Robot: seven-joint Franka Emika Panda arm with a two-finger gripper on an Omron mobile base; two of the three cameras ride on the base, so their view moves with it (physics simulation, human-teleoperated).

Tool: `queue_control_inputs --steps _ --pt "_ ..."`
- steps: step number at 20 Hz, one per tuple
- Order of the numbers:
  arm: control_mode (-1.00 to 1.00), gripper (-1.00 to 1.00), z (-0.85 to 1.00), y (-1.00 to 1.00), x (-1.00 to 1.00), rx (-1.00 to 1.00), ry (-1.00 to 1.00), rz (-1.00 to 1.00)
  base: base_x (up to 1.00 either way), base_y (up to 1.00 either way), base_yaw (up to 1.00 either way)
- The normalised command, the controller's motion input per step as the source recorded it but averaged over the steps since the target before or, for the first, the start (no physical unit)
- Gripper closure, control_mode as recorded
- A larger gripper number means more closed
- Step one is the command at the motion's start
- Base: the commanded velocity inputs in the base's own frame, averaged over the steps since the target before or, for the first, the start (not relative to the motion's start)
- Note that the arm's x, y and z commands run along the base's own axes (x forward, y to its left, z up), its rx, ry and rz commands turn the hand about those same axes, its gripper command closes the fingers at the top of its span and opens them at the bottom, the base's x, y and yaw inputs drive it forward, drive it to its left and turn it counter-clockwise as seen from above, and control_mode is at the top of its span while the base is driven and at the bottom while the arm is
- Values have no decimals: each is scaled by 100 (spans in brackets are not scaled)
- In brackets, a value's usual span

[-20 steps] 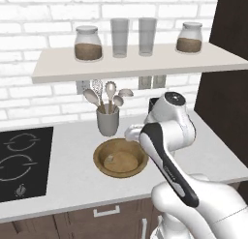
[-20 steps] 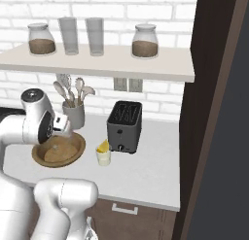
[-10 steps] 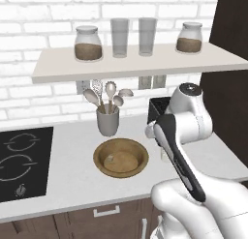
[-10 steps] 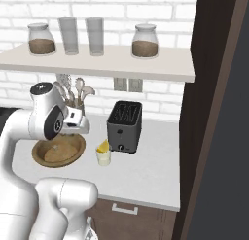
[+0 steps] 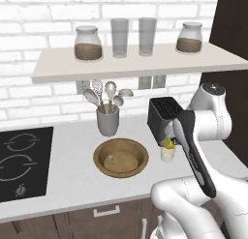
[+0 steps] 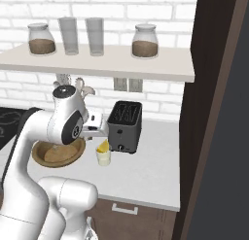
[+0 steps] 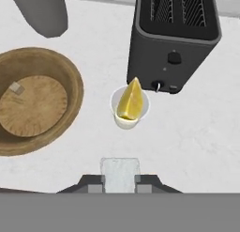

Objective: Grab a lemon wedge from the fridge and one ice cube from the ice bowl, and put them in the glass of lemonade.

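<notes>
- Jaws (image 7: 120, 179): we record them nipped onto a pale, frosty ice cube (image 7: 120, 172), narrowly parted by its width, hanging above the counter (image 7: 197, 137) short of the glass.
- Ice bowl (image 7: 33, 99): at the hand view's left, round, shallow, brown wood; one more small pale cube (image 7: 16, 88) lies on its floor.
- Glass of lemonade (image 7: 131, 114): centre, a short clear tumbler standing on the counter just before the toaster, between bowl and toaster.
- Lemon wedge (image 7: 130, 100): bright yellow, pointed, already sitting in the glass and covering much of its mouth.
- Toaster (image 7: 176, 43): right, dark and boxy, close behind the glass.
- Step in hand, as we judge it: carry the ice cube over the glass and let it go. We would centre it on the rim's open side, beside the wedge, come low before parting the jaws so it cannot bounce off the lemon, and keep clear of the toaster's front.
</notes>
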Motion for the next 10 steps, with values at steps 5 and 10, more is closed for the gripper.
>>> queue_control_inputs --steps 5,10 --pt "-100 100 -17 6 16 -1 1 2 0 0 0" --pt "-100 100 -7 3 51 0 2 0 0 0 0"
